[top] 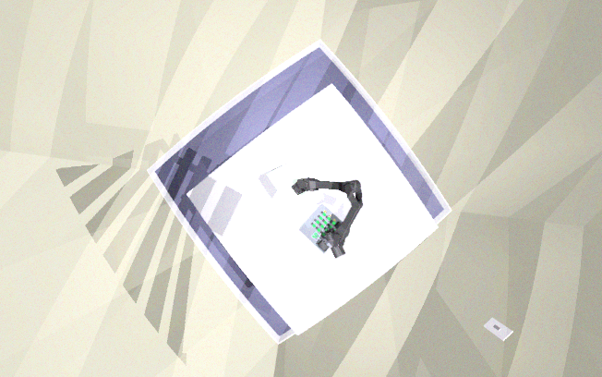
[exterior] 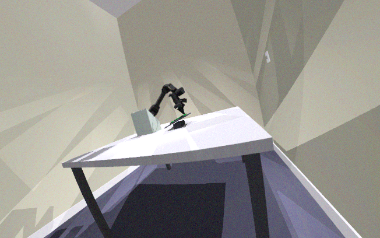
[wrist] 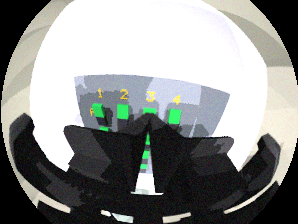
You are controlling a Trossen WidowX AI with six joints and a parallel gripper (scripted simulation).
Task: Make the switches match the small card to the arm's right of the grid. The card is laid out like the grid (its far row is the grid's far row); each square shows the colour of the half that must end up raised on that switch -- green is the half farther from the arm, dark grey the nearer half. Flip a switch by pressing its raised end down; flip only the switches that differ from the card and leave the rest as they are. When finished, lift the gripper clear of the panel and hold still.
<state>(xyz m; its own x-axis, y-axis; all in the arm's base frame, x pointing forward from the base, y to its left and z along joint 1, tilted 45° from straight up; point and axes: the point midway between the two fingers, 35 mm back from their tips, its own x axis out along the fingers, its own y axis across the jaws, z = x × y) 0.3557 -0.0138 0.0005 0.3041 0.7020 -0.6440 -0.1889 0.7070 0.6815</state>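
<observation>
The switch panel (top: 308,227) (exterior: 174,120) is a light grey plate on the white table (top: 258,277) (exterior: 221,131), and it looks tilted in the exterior view. Rows of green-topped switches (top: 321,222) show on it. In the wrist view the far row, under yellow numbers 1 to 4, shows green halves (wrist: 123,111) (wrist: 174,116). My gripper (top: 324,239) (exterior: 182,112) (wrist: 149,137) is shut with nothing in it. Its tips point down just over the panel near the third column, with a green switch (wrist: 145,157) showing between the fingers. I cannot make out the card's squares.
A pale grey-green box (exterior: 144,122) stands on the table beside the arm's base. The table edge (exterior: 175,156) drops to a purple floor (exterior: 291,204). A small white wall plate (exterior: 267,56) is far off.
</observation>
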